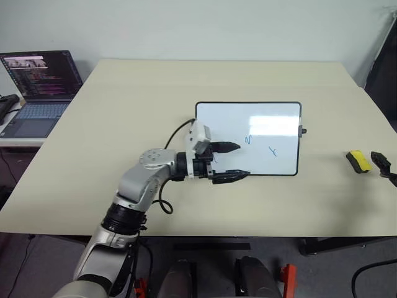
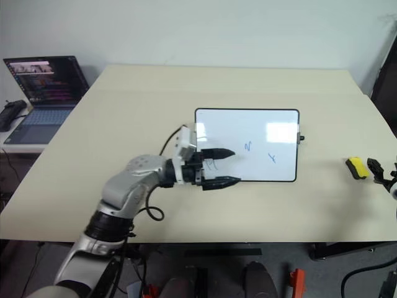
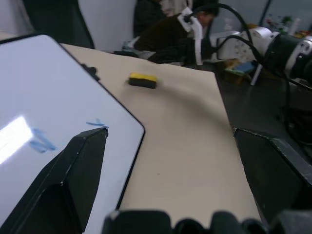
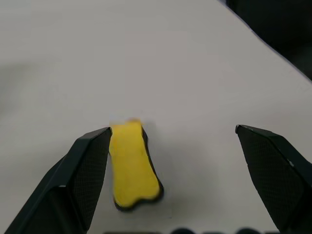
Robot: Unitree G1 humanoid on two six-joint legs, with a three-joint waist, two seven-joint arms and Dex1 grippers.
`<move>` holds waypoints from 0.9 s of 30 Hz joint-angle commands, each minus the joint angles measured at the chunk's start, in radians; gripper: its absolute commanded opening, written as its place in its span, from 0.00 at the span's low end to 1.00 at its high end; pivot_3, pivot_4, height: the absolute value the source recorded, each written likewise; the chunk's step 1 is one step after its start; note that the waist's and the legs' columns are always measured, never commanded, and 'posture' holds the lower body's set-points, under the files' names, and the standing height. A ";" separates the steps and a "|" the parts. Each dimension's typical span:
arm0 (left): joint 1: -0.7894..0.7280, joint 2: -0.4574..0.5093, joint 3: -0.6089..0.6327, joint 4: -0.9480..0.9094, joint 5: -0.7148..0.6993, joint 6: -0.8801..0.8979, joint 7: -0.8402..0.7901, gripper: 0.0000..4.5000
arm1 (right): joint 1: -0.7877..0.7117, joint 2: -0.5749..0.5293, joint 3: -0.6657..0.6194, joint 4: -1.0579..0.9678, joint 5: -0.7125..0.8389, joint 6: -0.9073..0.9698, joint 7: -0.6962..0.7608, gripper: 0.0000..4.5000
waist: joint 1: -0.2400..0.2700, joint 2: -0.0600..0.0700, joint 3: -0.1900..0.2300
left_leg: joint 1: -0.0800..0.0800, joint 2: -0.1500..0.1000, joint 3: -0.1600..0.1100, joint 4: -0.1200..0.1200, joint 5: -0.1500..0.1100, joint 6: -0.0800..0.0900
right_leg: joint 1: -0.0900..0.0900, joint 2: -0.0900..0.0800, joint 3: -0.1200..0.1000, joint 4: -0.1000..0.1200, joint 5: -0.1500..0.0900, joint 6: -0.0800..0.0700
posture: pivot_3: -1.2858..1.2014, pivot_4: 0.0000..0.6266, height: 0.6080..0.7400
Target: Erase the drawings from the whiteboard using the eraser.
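Right gripper [image 4: 173, 146] gapes wide and empty at the eraser [image 1: 358, 161] lying on the table [image 1: 124, 124] right of the whiteboard [image 1: 248, 138], so it should centre, then pinch its long sides, while the open, empty left gripper [image 1: 234, 162] steadies the board.

No readable text: the drawings [image 1: 260, 144] on the whiteboard [image 1: 273, 118] are blue squiggles (letter-like), and the laptop [image 1: 38, 87] screen is illegible.

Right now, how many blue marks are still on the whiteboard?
3 visible on the whiteboard: one mid-board, one toward the lower right corner, one between the left gripper's open fingers. Those fingers may hide more.
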 commanded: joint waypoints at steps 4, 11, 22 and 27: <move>0.012 -0.003 0.006 -0.033 0.017 -0.031 -0.021 1.00 | -0.126 -0.044 0.058 0.175 -0.064 -0.102 0.084 0.99 | -0.003 0.001 -0.001 | 0.000 0.000 0.001 0.000 0.000 0.000 | 0.000 0.000 0.001 0.000 0.000 0.001 | 0.52 0.24 1.00; 0.043 0.018 0.023 -0.076 0.009 -0.005 -0.007 1.00 | -0.213 -0.045 0.115 0.322 -0.123 -0.167 0.117 0.99 | 0.004 0.002 -0.001 | -0.001 -0.001 0.001 0.000 0.000 0.000 | 0.000 0.000 0.001 -0.002 0.000 0.002 | 0.52 0.24 1.00; 0.071 0.036 0.034 -0.118 0.005 0.023 0.023 1.00 | -0.252 -0.036 0.139 0.415 -0.144 -0.199 0.144 0.99 | 0.004 0.002 -0.001 | -0.001 -0.001 0.001 0.000 0.000 0.000 | 0.000 0.000 0.001 -0.002 0.000 0.002 | 0.52 0.24 1.00; 0.070 0.039 0.036 -0.124 0.005 0.032 0.025 1.00 | -0.254 -0.028 0.140 0.421 -0.149 -0.205 0.137 0.91 | 0.003 0.002 -0.001 | 0.000 0.000 0.001 0.000 0.000 0.000 | 0.000 0.000 0.001 -0.002 0.000 0.002 | 0.52 0.24 1.00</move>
